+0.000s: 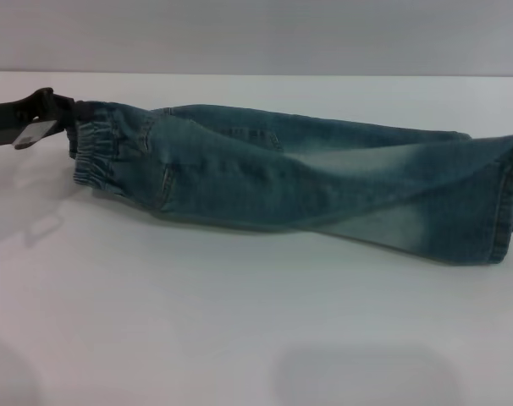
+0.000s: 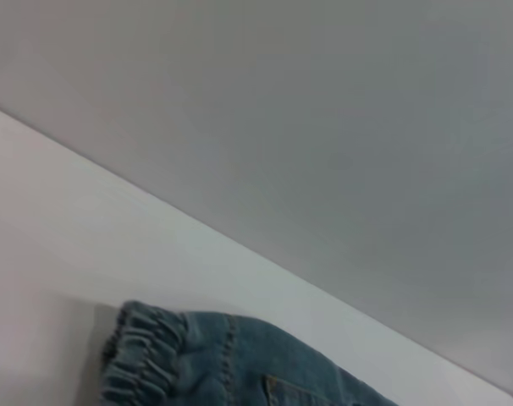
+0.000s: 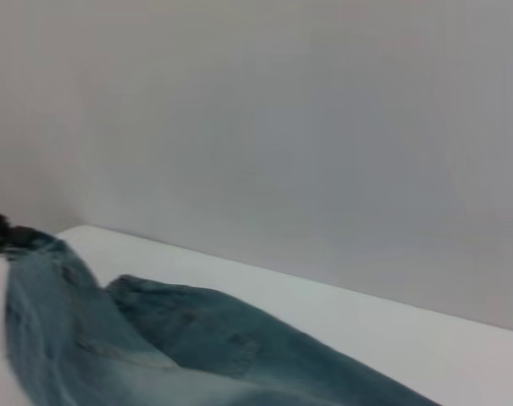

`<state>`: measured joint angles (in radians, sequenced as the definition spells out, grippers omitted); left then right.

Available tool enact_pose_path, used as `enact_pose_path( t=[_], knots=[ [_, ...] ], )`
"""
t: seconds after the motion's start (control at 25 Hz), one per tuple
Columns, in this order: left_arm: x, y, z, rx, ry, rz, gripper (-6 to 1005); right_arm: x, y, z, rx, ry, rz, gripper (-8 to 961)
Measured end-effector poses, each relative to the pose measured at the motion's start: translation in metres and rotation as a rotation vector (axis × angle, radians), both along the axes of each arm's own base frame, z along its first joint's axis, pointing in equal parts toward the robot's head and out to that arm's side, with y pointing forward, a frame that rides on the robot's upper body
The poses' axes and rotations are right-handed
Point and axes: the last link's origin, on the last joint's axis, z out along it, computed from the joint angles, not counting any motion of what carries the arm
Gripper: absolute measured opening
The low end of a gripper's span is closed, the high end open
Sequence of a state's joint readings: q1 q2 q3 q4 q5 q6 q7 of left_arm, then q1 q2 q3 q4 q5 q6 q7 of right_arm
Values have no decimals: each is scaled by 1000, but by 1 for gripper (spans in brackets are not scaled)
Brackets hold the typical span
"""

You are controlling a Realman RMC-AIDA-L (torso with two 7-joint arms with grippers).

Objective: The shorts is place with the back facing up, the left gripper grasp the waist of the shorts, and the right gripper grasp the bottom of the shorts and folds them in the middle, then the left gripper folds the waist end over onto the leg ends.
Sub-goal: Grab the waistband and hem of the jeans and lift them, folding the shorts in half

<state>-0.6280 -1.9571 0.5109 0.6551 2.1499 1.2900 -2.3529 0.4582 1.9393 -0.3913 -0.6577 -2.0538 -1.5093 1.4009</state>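
The shorts (image 1: 299,182) lie folded lengthwise across the white counter (image 1: 197,338), waist (image 1: 100,156) toward the robot's left, leg ends (image 1: 502,211) at the right edge of the head view. The left gripper (image 1: 66,114) has its fingers clenched on the waist's far corner. The right gripper is out of sight. Denim looks soft, fairly heavy, likely to drape; the gathered band offers firm purchase. Open counter lies in front.
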Motion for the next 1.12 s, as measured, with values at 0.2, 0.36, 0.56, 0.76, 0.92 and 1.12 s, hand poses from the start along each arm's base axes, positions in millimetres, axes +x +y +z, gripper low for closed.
enact_pose_path(
  t=[0.2, 0.36, 0.56, 0.76, 0.92, 1.12],
  knots=[
    [-1, 3, -1, 22, 8, 14, 121, 3, 8, -7, 50, -9, -45, 10],
    [0, 8, -2, 43, 19, 22, 122, 1, 18, -11, 93, -2, -62, 11],
    [2, 13, -8, 64, 29, 32, 124, -4, 34, -21, 116, -7, -79, 12],
    [4, 19, -11, 91, 41, 43, 125, -17, 52, -31, 135, -24, -69, 14],
    [7, 22, -14, 97, 45, 40, 126, -25, 61, -34, 137, -32, -52, 15],
    [10, 24, -15, 97, 48, 32, 128, -31, 65, -35, 135, -32, -35, 17]
  ],
)
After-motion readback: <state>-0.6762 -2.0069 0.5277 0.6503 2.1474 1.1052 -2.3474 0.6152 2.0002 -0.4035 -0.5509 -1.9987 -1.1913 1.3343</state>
